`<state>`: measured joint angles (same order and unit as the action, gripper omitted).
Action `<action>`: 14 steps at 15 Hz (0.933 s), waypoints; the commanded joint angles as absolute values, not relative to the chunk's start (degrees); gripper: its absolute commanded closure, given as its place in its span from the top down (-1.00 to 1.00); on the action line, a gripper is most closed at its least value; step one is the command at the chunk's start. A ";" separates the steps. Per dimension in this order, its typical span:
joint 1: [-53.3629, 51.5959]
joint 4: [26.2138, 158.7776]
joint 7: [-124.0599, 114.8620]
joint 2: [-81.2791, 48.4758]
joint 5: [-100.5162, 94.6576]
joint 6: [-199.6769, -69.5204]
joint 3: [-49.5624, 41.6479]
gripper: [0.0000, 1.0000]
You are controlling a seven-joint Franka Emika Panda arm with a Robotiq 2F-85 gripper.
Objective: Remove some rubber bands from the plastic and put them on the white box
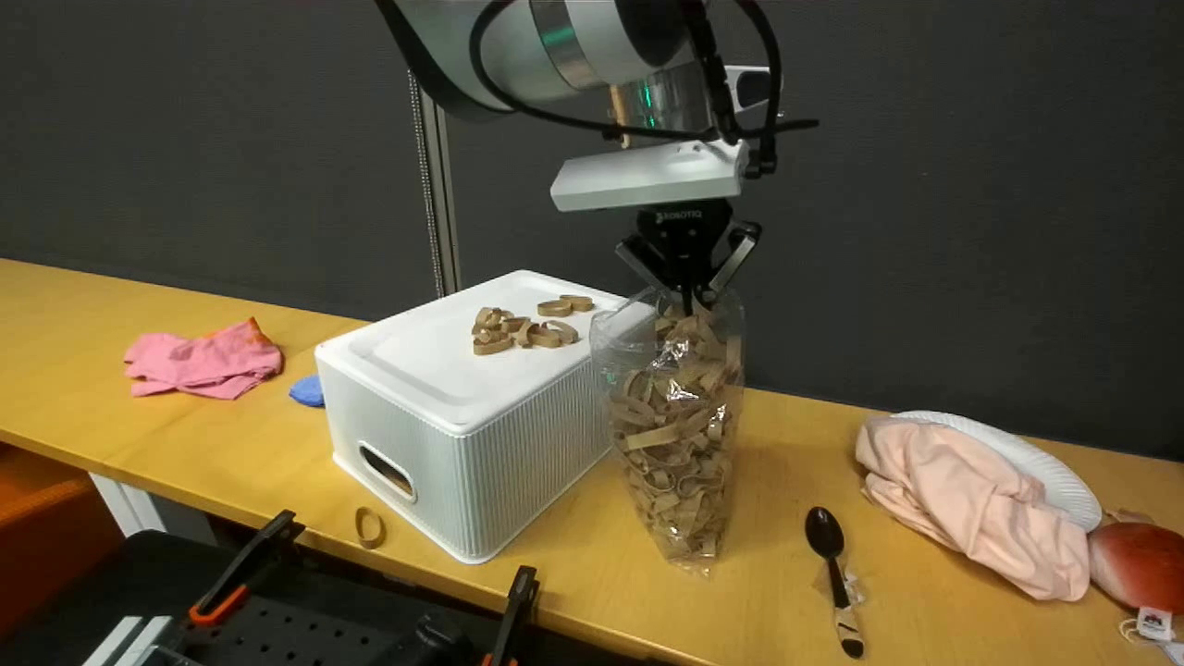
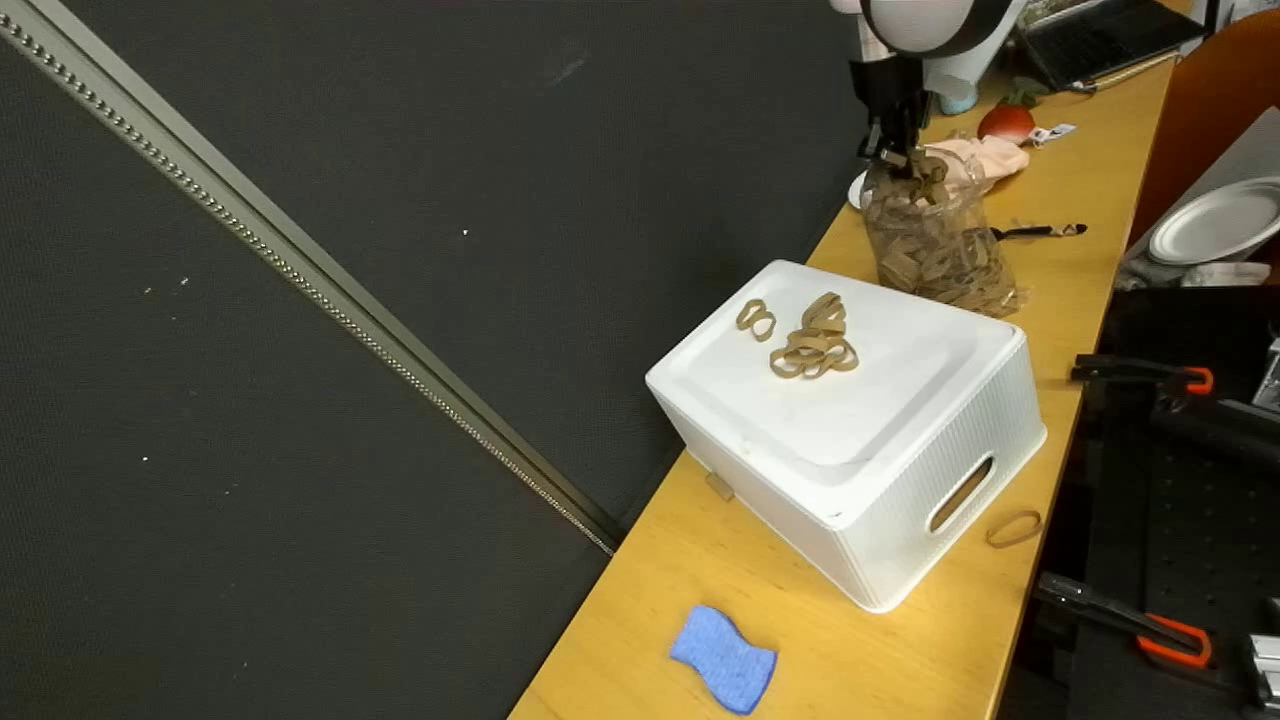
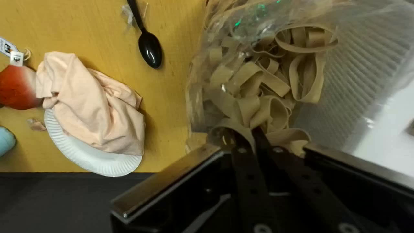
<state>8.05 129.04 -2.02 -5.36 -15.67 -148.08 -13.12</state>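
Three ways the next lift could go bad

Left/right as in an exterior view: white box [image 1: 527,462] on the left, plastic bag [image 1: 620,351] just right of it; touching or apart, can't tell. Rubber bands [image 1: 671,458] fill most of the bag; a small heap [image 1: 546,339] sits on the box's lid [image 1: 416,356].

Gripper [image 3: 255,145] is at the bag mouth, fingers together, and I read it as pinched on at least one band. Count unclear. Can't see if bag wall is caught too.

1. Bag comes along. Bands look interlocked and the wall is thin and loose round the fingers. A quick lift could hoist or tip it, spilling bands on the table [image 1: 768,573] to the right, by the black spoon [image 1: 826,546].

2. Hang-up. One loop curves over a fingertip in the wrist view. If it's really threaded on, letting go over the lid won't shed it.

3. Miss on the box. Trailing loops could drag through the heap and sweep some off the far or left side; the lid's recess looks too shallow to stop them. A stray loop [image 1: 370,542] lies near left by the table edge, easy spot to lose more.
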 commanded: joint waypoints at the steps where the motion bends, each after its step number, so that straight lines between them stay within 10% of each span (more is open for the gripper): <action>1: 8.63 130.66 -1.50 -1.69 -16.15 -146.82 -12.46 -0.97; 14: 8.30 133.91 -0.26 6.15 -14.19 -144.90 -10.02 -0.97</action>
<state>8.05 133.34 -1.60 3.22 -15.48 -146.86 -11.15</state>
